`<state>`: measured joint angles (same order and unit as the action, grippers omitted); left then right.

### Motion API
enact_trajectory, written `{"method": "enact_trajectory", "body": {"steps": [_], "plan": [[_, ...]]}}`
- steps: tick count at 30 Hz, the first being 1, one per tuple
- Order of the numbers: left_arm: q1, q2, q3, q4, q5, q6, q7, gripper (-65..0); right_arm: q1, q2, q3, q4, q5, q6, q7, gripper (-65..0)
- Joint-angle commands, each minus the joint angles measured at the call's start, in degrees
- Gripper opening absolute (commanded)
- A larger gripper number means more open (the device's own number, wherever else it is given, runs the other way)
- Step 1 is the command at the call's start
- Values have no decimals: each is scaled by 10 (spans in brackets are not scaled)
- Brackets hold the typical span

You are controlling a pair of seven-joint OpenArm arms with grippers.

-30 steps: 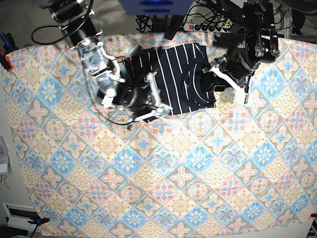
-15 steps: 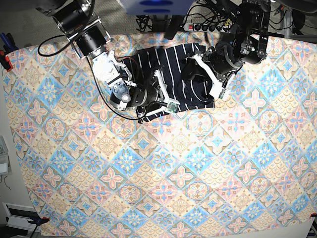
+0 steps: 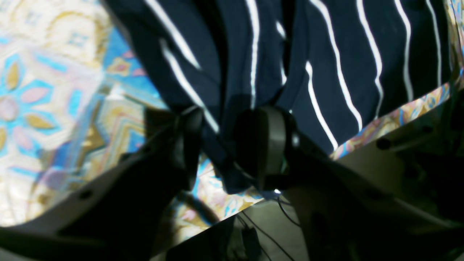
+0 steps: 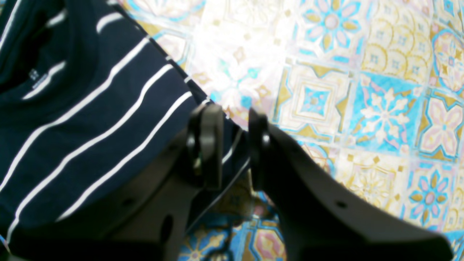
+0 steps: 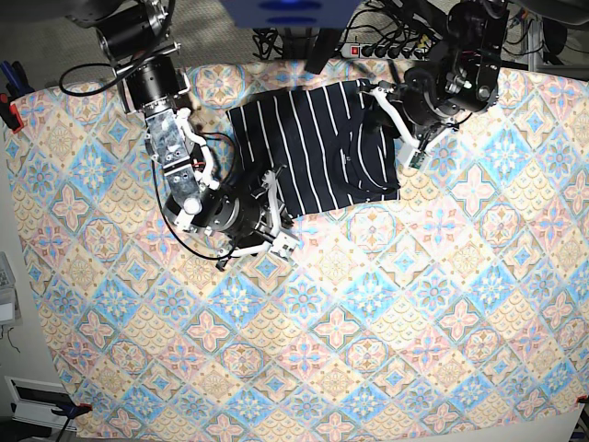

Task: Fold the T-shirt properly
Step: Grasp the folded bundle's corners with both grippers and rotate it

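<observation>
Navy T-shirt (image 5: 317, 147) w/ white pinstripes; pastel diamond-tile tablecloth (image 5: 368, 322).

Base view: we record even, bright light, sharp focus, and short soft shadows beneath the arms. Right wrist view: we note blown-out glare on the tablecloth (image 4: 232, 54) and a blurred, dark right hand (image 4: 235, 145). Left wrist view: we log dim, underexposed foreground, soft focus throughout, and heavy shadow.

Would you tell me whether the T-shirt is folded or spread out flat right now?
Folded, partly: the T-shirt lies as a compact rectangle, sleeves tucked away, collar inside.
</observation>
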<state>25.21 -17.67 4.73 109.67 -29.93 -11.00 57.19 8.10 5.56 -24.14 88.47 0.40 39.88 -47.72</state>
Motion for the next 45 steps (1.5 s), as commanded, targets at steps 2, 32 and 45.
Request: {"method": "enact_trajectory", "body": {"steps": [2, 32, 45], "plan": [[9, -3, 1, 40, -4, -6, -10, -410, 14, -3, 3, 6, 9, 1, 14, -529], [-46, -33, 133, -85, 135, -4, -10, -515, 101, -9, -2, -262, 9, 1, 29, -530], [-165, -33, 132, -159, 140, -3, -11, -515, -12, 110, 0, -125, 9, 1, 15, -595]]}}
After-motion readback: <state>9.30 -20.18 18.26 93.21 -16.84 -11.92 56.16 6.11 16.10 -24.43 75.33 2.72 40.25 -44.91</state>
